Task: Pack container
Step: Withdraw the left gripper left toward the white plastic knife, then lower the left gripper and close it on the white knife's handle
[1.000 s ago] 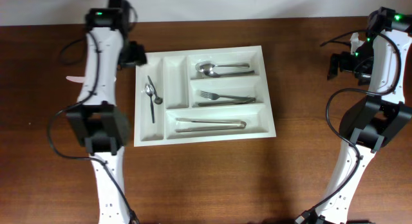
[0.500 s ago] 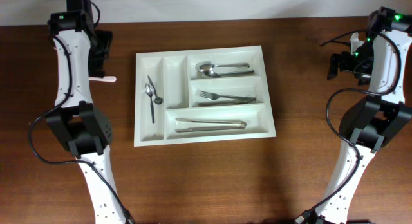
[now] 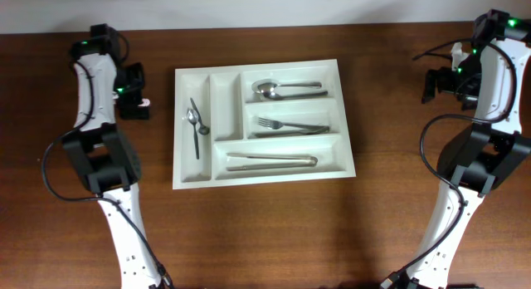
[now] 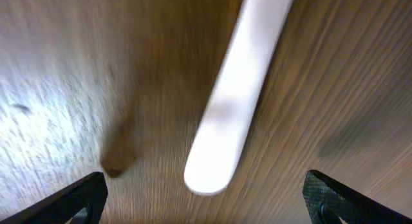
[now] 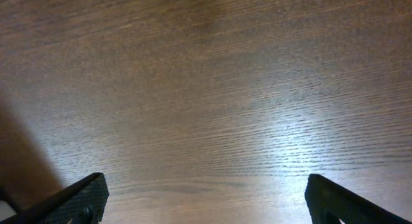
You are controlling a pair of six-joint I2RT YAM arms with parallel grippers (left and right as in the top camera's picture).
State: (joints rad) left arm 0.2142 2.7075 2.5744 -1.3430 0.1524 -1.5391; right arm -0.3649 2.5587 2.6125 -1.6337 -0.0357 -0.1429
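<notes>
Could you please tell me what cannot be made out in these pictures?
- Pale flat utensil: the left wrist view is blurred and its top edge cuts it off. Overhead, the left arm covers most of it, so its type is unclear.
- Metal spoons in the large white rectangular plastic cutlery tray: too small overhead to count.

The tray (image 3: 226, 106) lies mid-table (image 3: 265, 231). Its leftmost upright compartment holds teaspoons. On its right side, the far long compartment holds spoons (image 3: 286, 89), the middle one forks (image 3: 290, 124), and the near one tongs (image 3: 272, 161). Left of the tray, apart from it, a stick (image 4: 238, 95) lies on the table under the left gripper (image 4: 206, 198).
</notes>
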